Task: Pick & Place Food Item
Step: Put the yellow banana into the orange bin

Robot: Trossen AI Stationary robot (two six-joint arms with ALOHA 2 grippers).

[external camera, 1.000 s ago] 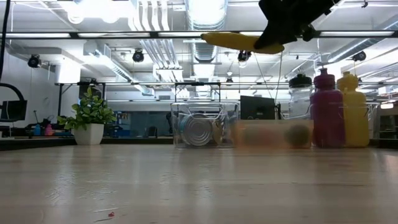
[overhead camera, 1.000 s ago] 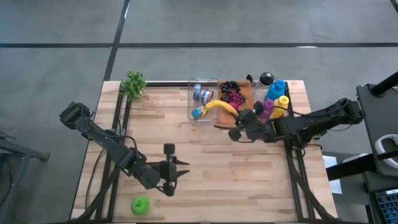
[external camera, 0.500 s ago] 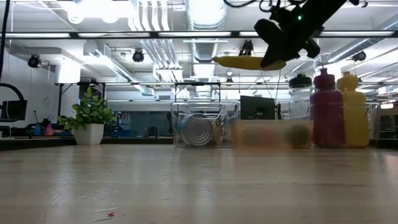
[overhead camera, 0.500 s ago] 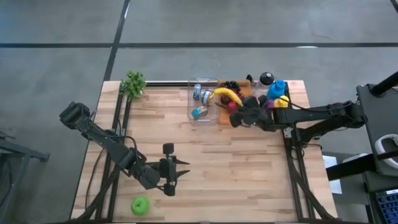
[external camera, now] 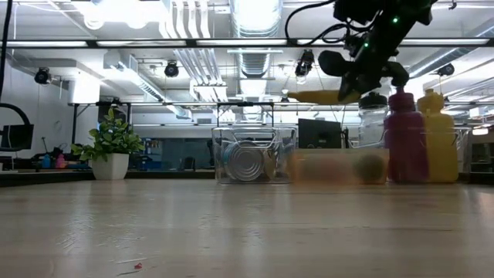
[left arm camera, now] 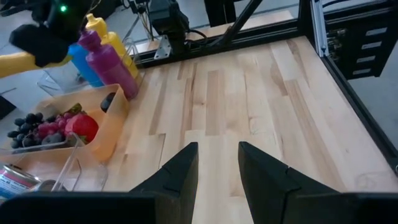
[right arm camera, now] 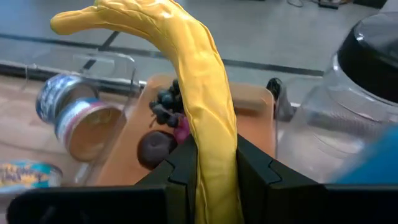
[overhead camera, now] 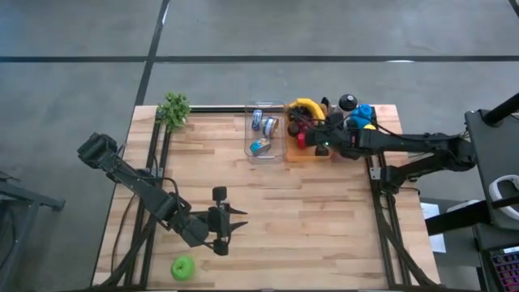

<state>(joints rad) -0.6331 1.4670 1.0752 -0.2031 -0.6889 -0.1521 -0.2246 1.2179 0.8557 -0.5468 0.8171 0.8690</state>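
The yellow banana (right arm camera: 200, 93) hangs in the air over the far end of the orange fruit tray (overhead camera: 312, 156), with my right gripper (right arm camera: 214, 168) shut on it. The high view shows this banana (overhead camera: 306, 107) at the table's far side, ahead of the right gripper (overhead camera: 318, 126); the low view shows the banana (external camera: 320, 96) well above the table. My left gripper (left arm camera: 214, 171) waits open and holds nothing near the table's front left (overhead camera: 235, 221). A green apple (overhead camera: 183, 267) lies by the near edge. My right gripper pinches the banana between its two fingers (right arm camera: 258, 165), on the fruit's two sides near one end (right arm camera: 214, 146). The rest of the banana curves out past the fingertips. The banana is lifted clear, roughly level, above the tray.
A clear bin (overhead camera: 263, 134) with cans stands left of the tray, which holds dark berries and red fruit. Coloured bottles (overhead camera: 361, 122) and a black-lidded jar (overhead camera: 347, 103) crowd the far right. A small potted plant (overhead camera: 173, 108) stands far left. Bare wood spreads across the middle.
My right gripper has swung toward the table's far edge with the banana, rolling as it went. The banana has gone from across the bin and tray to over the tray's far end, and has turned about.
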